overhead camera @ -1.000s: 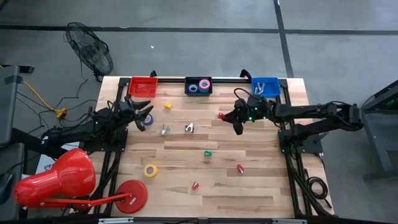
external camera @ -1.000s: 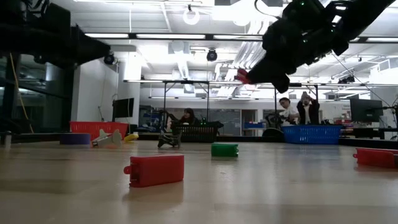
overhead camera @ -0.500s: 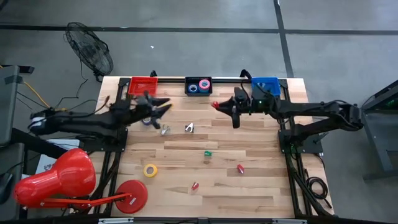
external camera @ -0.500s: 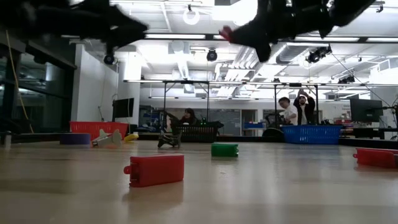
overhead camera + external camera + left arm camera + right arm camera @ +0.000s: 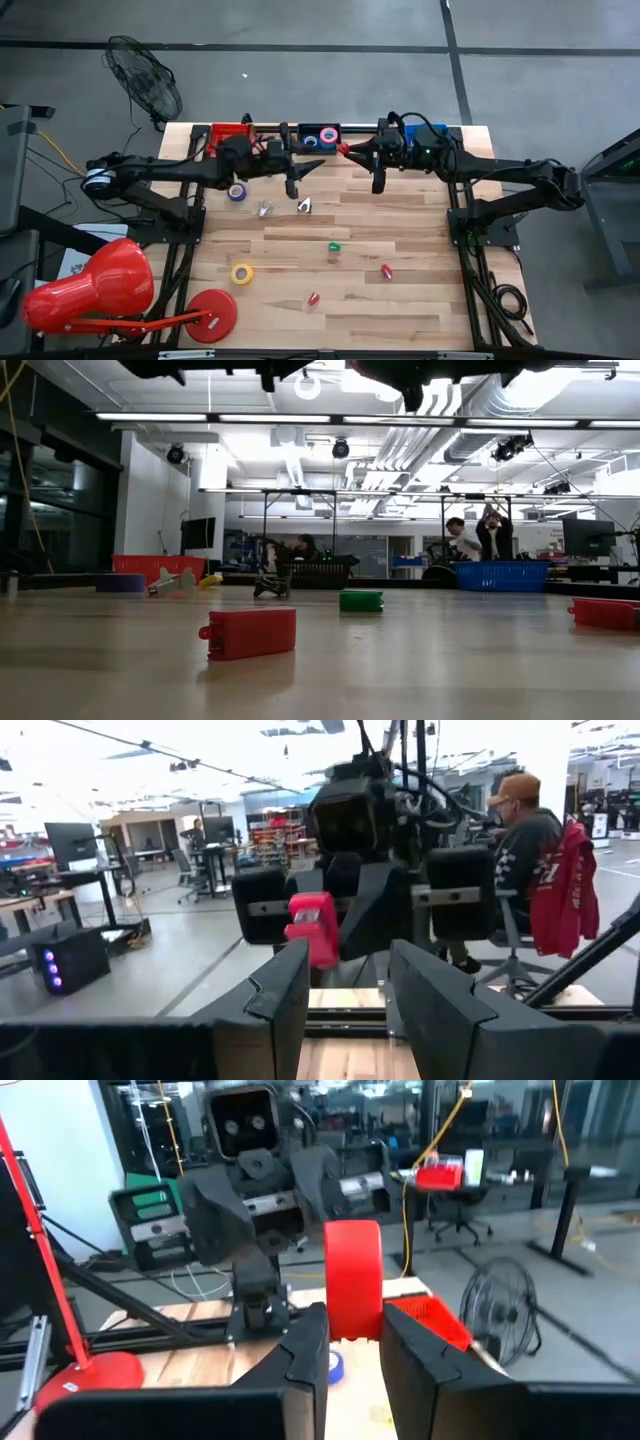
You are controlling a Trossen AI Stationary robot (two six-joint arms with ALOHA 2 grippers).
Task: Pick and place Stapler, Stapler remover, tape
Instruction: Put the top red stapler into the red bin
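Wooden table (image 5: 400, 290): three bins along far edge, scattered staplers, removers, blue and yellow tape.

My workshop, wide and brightly lit

Grey concrete floor (image 5: 330, 25) surrounds my wooden table (image 5: 400, 300), crossed by dark seams. A black fan (image 5: 145, 85) stands behind it, a red lamp (image 5: 85, 290) at one corner (bulky thing). Strip lights (image 5: 300, 417) and ducts (image 5: 440, 435) run overhead; two people (image 5: 478, 538) stand beyond, one seated person (image 5: 520, 850) nearby.
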